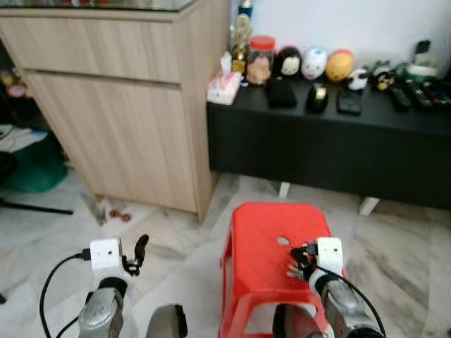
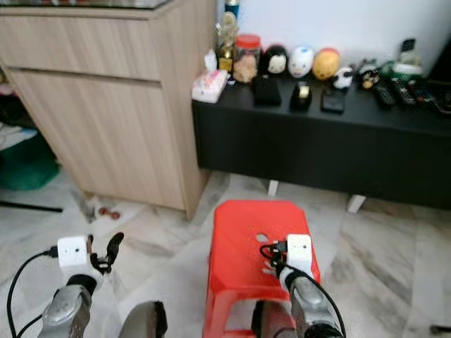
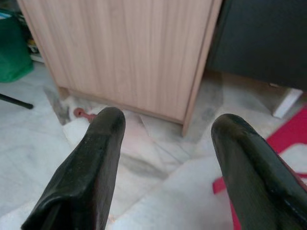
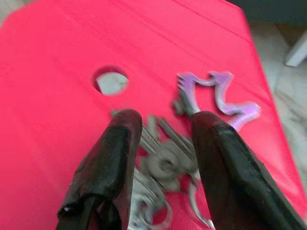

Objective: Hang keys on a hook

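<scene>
The keys (image 4: 165, 158) lie in a small silver heap on top of the red stool (image 1: 261, 267), near the round hole (image 4: 110, 82) in its seat. A purple tag (image 4: 218, 98) is joined to them and lies flat on the stool just past them. The right pincer (image 4: 165, 129) is down over the keys with one black finger on each side of the heap. Its fingers are spread apart, with the keys in the gap between them. The left pincer (image 3: 165, 139) hangs over the pale floor (image 1: 176, 246) beside the stool, and its fingers are spread wide with nothing in them. Behind the stool stand a wooden cupboard (image 1: 127, 105) and a long black counter (image 1: 331, 141) with small toys and jars on top.
</scene>
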Controlling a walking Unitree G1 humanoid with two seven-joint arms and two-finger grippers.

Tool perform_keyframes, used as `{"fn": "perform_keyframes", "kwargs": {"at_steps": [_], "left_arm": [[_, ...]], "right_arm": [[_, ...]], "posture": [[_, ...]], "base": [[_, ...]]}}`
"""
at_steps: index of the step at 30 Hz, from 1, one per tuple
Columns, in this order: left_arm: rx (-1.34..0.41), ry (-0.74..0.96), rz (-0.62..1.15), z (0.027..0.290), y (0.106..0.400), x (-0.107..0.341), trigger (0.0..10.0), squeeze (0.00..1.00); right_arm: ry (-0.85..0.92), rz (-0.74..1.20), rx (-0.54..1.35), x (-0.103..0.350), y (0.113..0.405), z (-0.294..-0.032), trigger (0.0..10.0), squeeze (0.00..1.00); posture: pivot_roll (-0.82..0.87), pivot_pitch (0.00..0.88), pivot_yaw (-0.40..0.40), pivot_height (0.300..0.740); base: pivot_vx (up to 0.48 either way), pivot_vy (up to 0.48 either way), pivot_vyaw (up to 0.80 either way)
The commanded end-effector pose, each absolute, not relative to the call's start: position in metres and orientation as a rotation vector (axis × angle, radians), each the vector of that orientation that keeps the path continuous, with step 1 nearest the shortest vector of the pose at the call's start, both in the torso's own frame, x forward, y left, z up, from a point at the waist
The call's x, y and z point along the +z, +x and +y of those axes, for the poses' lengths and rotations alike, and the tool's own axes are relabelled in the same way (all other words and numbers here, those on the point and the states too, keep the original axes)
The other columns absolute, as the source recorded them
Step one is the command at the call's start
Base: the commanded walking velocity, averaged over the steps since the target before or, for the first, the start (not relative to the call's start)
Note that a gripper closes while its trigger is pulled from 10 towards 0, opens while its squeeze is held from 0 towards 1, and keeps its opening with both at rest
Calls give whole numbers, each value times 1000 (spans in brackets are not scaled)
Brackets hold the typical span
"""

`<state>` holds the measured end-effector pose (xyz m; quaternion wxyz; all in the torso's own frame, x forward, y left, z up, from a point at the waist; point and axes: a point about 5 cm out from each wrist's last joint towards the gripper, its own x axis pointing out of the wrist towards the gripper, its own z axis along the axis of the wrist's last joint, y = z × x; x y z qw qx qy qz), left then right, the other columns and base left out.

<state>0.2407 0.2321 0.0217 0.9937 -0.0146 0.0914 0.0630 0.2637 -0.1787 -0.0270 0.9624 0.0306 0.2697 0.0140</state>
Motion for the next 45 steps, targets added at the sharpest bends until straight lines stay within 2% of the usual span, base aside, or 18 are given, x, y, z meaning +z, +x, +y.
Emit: {"fn": "perform_keyframes", "kwargs": {"at_steps": [1, 9, 16, 25, 45], "left_arm": [[118, -16, 174, 233, 241, 25, 10000, 0], [113, -13, 178, 232, 239, 25, 10000, 0], [118, -9, 181, 235, 238, 25, 10000, 0], [114, -9, 196, 235, 238, 23, 10000, 0], [102, 15, 192, 237, 242, 25, 10000, 0]], "right_arm": [[64, 553, 20, -25, 267, -180, 10000, 0], [33, 561, 72, -20, 275, -176, 10000, 0], [-113, 549, 236, -15, 278, -173, 10000, 0], [-277, 582, 376, -22, 259, -187, 10000, 0], [-284, 574, 498, -8, 255, -182, 10000, 0]], "posture": [[19, 39, -30, 583], [23, 48, -30, 583], [21, 45, -30, 583], [6, 33, -25, 583], [2, 12, -17, 583]], "base": [[0, 0, 0], [0, 0, 0], [0, 0, 0], [0, 0, 0], [0, 0, 0]]}}
